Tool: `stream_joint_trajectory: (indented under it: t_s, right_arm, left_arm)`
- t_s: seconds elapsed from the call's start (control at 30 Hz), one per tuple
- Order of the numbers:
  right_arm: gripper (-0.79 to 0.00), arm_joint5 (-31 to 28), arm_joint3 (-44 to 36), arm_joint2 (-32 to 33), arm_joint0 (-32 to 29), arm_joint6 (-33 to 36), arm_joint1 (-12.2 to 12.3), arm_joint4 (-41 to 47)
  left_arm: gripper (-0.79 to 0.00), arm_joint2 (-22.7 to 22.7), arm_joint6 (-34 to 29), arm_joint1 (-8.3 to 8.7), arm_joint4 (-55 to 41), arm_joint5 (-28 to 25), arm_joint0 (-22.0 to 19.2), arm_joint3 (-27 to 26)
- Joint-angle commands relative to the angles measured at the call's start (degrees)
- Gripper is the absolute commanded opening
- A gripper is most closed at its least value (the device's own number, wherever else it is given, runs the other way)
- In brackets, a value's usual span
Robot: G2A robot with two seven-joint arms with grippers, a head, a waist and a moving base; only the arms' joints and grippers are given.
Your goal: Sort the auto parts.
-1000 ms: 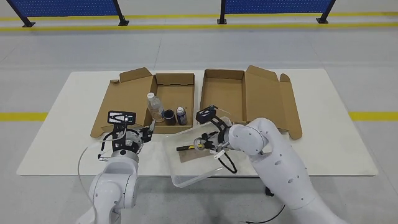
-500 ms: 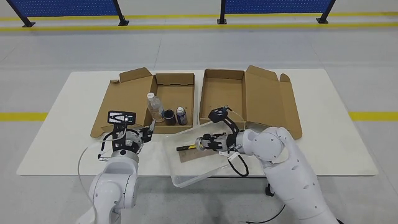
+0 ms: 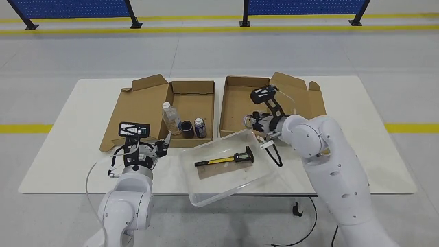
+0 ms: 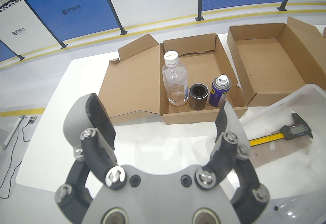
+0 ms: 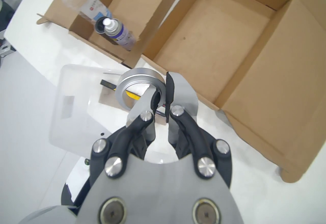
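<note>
Risen from the clear bin (image 3: pixel 206 193), the right gripper (image 5: pixel 160 97) is clamping a metal ring (image 5: pixel 142 74) by its rim, holding it by the right-hand box's (image 5: pixel 216 39) front wall. The left gripper (image 4: pixel 158 102) is hanging wide open, holding nothing, near the table's (image 3: pixel 357 165) front edge.

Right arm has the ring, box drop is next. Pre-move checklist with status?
1. Grip on ring: ok, right gripper has its jaws shut on the rim.
2. Floor of right box free: ok, bare.
3. The ring over the right box: cannot tell; it hangs near the front edge.
4. Path clear of left gripper: ok, open, by the left box.
5. Remaining caliper in bin: ok.
</note>
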Motion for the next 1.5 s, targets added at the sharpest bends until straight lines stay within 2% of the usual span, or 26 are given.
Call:
stream_joint_trajectory:
  t_s: [0.0,0.27,0.67,1.33,1.4,1.47]
  right_arm:
    - [-0.785,0.31,2.2,0.61,1.22,0.14,0.14,-1.12]
    - [-0.785,1.39,12.57,0.67,5.97,-0.63,0.24,-4.24]
    - [-0.785,0.28,28.47,-3.31,13.42,-2.09,-0.97,-3.12]
    - [-0.785,-3.48,42.68,-9.68,20.99,-2.65,-3.4,-0.75]
    - [-0.763,-3.61,43.31,-10.25,21.22,-2.76,-3.65,-0.51]
    - [-0.705,-3.94,44.02,-10.76,21.49,-2.82,-3.85,-0.41]
  left_arm:
    - [0.0,0.0,0.0,0.0,0.0,0.0,0.0,0.0]
    - [0.0,0.0,0.0,0.0,0.0,0.0,0.0,0.0]
    - [0.0,0.0,0.0,0.0,0.0,0.0,0.0,0.0]
    - [0.0,0.0,0.0,0.0,0.0,0.0,0.0,0.0]
    - [0.0,0.0,0.0,0.0,0.0,0.0,0.0,0.0]
    - [0.0,0.0,0.0,0.0,0.0,0.0,0.0,0.0]
